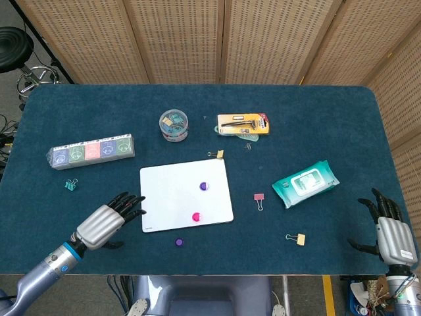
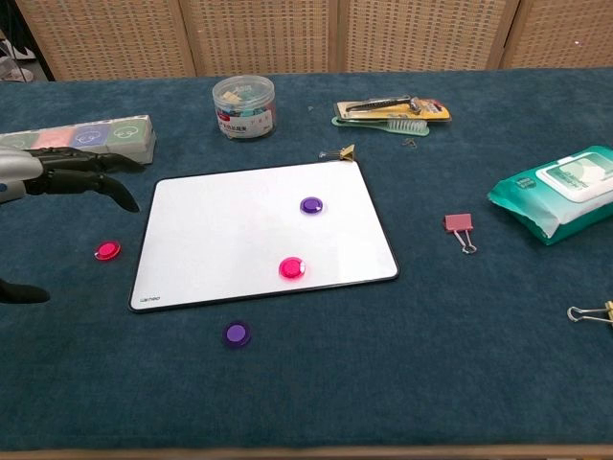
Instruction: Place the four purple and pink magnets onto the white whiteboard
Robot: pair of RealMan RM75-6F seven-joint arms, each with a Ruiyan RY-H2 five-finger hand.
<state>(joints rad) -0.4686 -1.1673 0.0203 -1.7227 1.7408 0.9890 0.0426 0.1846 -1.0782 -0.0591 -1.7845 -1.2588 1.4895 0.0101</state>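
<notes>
The left hand (image 1: 105, 220) hovers released above the small round pink magnet (image 2: 106, 251); it looks light, rigid, slippery; pinch its rim.

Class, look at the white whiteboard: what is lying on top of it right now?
On the whiteboard lie a purple magnet and a pink magnet. Nothing covers it; what lies beneath cannot be seen.

Head view looks steeply down from high above the near edge, framing the whole table (image 1: 368, 131) plus screens behind; chest view sits lower and nearer, facing forward at a shallow angle, sharing the whiteboard (image 1: 185, 195) (image 2: 259, 235) and middle clutter, cropping table ends.
</notes>
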